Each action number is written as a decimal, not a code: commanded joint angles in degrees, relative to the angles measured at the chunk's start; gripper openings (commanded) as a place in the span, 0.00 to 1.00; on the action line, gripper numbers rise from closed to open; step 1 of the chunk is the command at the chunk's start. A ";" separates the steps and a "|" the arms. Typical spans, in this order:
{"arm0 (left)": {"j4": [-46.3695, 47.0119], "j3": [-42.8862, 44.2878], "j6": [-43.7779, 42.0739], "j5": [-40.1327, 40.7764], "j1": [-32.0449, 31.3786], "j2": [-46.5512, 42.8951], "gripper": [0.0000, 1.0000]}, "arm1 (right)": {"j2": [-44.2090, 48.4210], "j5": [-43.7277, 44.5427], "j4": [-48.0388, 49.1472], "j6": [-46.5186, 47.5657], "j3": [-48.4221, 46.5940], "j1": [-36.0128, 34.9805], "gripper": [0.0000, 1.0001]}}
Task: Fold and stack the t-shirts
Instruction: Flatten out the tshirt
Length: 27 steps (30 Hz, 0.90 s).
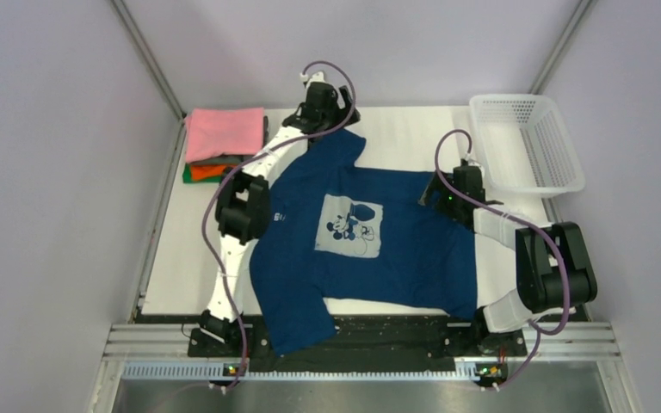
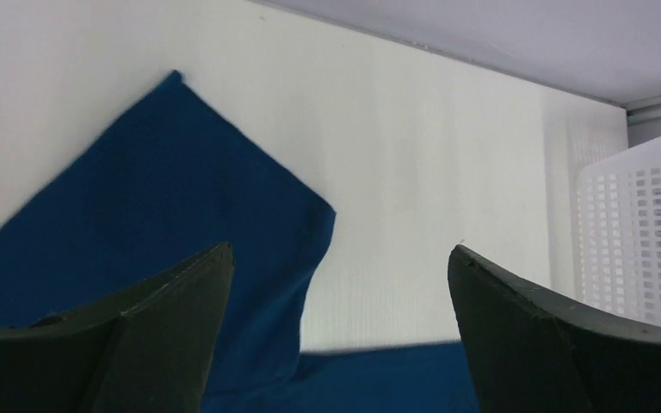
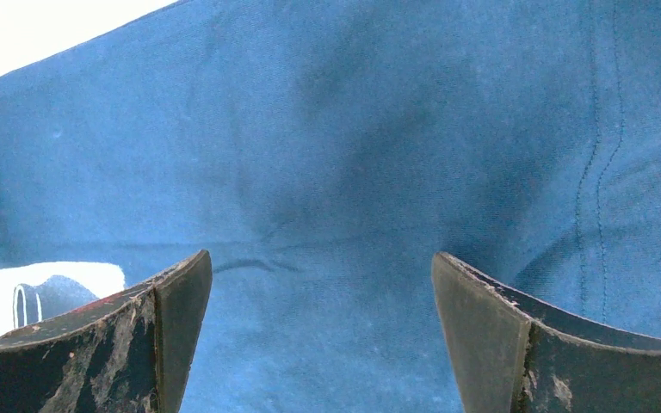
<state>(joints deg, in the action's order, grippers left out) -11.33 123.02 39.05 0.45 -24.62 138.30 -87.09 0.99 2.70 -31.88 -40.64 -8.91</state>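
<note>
At table (image 1: 181, 258) centre, navy shirt (image 1: 413, 258) lies spread, print up, collar left, hem right. Folded stack (image 1: 224, 133) waits far left. My left pincer (image 2: 340, 254) hangs agape over the far sleeve. My right pincer (image 3: 323, 258), also agape, hovers at the hem's far corner. Spreading looks done. First fold next, I judge: pinch both far points, carry them nearward together.

The top view looks steeply down from behind the arm bases over the whole counter (image 1: 404, 138). Wrist views sit close behind the left pincer (image 2: 340, 249) and right pincer (image 3: 323, 254); all share the navy t-shirt (image 1: 413, 249).
</note>
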 commanded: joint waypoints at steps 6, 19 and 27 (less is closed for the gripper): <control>-15.01 -21.63 -9.27 13.11 1.11 -21.38 0.99 | 2.58 6.55 -3.39 2.23 -5.66 -0.43 0.97; -25.56 -16.82 -2.63 7.27 3.62 -8.02 0.98 | -12.16 9.29 -10.96 6.16 -20.19 -0.49 0.97; -29.05 -13.07 0.41 3.84 10.11 -2.41 0.98 | -26.17 5.82 -16.01 7.34 -33.97 -0.42 0.96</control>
<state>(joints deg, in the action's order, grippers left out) -35.57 109.12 37.54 6.76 -18.83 131.59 -108.09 9.17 -10.17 -25.43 -67.75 -8.91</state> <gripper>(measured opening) 0.982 0.969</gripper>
